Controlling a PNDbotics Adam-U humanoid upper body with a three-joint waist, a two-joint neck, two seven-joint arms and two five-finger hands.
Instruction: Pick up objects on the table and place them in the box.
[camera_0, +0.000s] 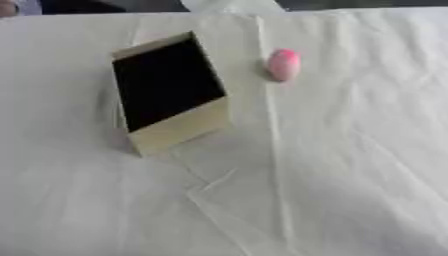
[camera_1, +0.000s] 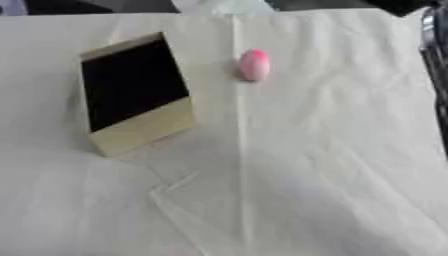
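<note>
A small pink, egg-shaped object lies on a table draped in a creased white cloth, just to the right of a tan cardboard box whose open top shows a dark interior. The two sit near each other but apart, with a strip of bare cloth between them. The box stands left of centre; the pink object rests toward the far side, close beside a long fold in the cloth.

Neither robot hand appears in either view, so how far their fingers are open, and whether they hold anything, cannot be told. A dark and silver part of the robot's right arm edges in along the right border of the right eye view, high up and well apart from the pink object.

Nothing seems to have gone into the box yet, as far as its dark interior lets one judge; the pick-up looks still to come. The risks lie in the object's shape and its bedding: a rounded body is likely to roll if nudged off-centre, perhaps toward the far edge. The cloth's ridges could catch fingertips and drag the fabric, shifting the object. The box looks light, and a passing arm might knock it.
</note>
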